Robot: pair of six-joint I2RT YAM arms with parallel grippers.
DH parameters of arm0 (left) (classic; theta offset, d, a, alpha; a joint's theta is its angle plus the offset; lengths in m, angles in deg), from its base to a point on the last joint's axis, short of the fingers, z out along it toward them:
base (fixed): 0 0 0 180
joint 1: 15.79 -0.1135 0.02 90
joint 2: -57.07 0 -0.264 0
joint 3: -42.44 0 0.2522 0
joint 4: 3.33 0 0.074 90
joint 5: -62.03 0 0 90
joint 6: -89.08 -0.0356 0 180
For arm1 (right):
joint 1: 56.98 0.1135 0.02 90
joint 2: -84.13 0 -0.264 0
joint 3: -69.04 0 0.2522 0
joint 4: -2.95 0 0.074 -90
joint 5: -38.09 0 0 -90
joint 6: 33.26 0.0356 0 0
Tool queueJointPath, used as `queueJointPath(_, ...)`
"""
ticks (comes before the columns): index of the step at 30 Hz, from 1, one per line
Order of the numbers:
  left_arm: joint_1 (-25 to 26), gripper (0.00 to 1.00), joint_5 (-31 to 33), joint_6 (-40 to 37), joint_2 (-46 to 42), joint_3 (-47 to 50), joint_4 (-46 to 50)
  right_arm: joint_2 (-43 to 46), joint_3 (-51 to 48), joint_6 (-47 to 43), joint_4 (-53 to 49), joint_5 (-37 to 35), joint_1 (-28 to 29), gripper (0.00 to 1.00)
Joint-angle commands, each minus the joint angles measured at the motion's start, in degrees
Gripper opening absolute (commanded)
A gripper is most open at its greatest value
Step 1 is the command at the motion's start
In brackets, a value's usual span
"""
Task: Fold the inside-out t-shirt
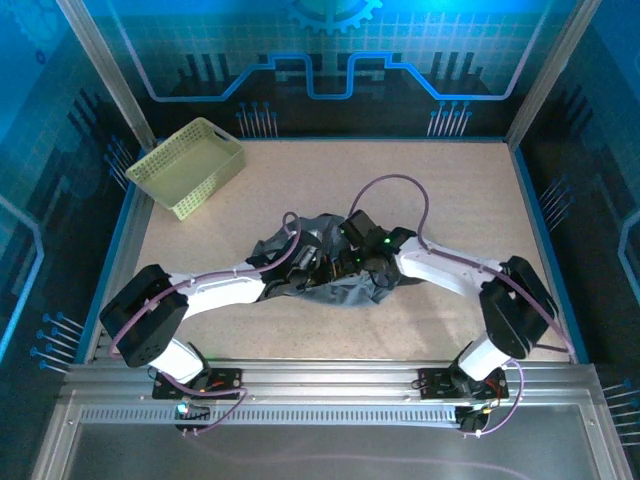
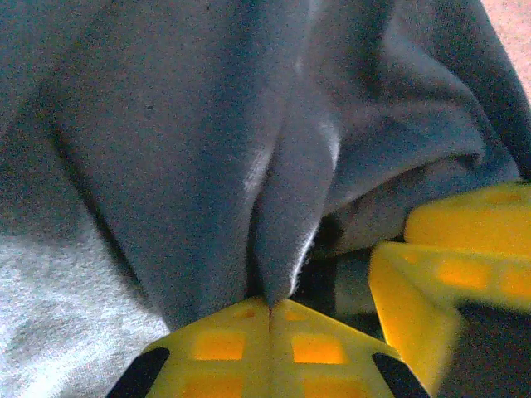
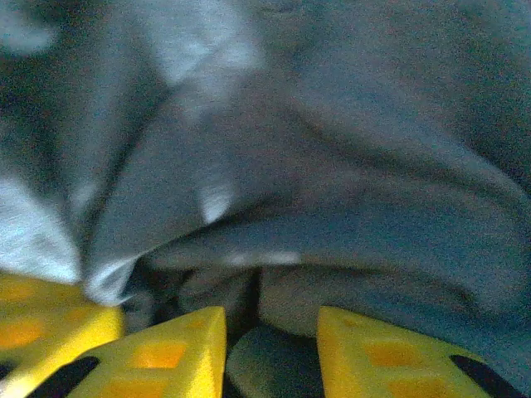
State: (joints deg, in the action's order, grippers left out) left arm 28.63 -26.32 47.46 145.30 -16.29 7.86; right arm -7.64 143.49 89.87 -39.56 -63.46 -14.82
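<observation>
T-shirt: dk grey, bunched, mid table, nearer the near edge.
L gripper: jaws together, pinching a shirt fold.
R gripper: jaws part-open, cloth bulging in gap.
Basket: far-left corner.

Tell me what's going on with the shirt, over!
Left end effector shut on a t-shirt fold. Right end effector open, against the fabric. It lies crumpled, not folded. Lattice basket apart, back-left.
</observation>
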Motion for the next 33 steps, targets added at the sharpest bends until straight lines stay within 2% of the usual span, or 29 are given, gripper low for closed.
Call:
queueJointPath(1, 0.4, 0.0, 0.3, 1.6, -0.7, 1.2, -2.1, -2.5, 2.9, 2.2, -3.1, -4.8, -0.8, 0.41)
queueJointPath(5, 0.5, 0.0, -0.2, 2.1, -0.3, 1.9, -3.2, -4.7, 3.4, 2.2, -1.8, -3.7, -1.1, 0.48)
queueJointPath(8, 0.6, 0.0, -0.8, 2.2, 0.2, 1.8, -3.6, -6.2, 3.9, 2.2, -0.5, -2.9, -1.2, 0.48)
queueJointPath(11, 0.8, 0.0, -0.8, 2.3, 0.4, 1.7, -3.5, -7.3, 4.8, 2.2, -0.6, -4.3, -1.3, 0.38)
queueJointPath(14, 0.8, 0.0, -0.7, 2.2, 0.5, 1.6, -3.4, -7.1, 5.8, 1.1, -1.5, -6.0, -1.2, 0.2)
queueJointPath(16, 0.8, 0.0, -0.4, 2.1, 0.5, 1.6, -3.2, -4.9, 5.5, 0.0, -1.9, -6.8, -0.9, 0.1)
queueJointPath(20, 0.8, 0.0, 0.4, 1.8, 0.7, 1.3, -2.4, 2.2, 4.3, -2.8, -2.3, -3.5, -0.5, 0.01)
queueJointPath(29, 0.8, 0.0, 0.6, 1.8, 0.7, 1.9, -3.8, 19.1, -1.9, -2.6, -6.3, 3.2, -1.7, 0.0)
queueJointPath(33, 0.8, 0.0, 0.5, 1.6, 0.5, 1.8, -3.3, 24.9, -6.4, -1.7, -7.5, 2.9, -3.0, 0.0)
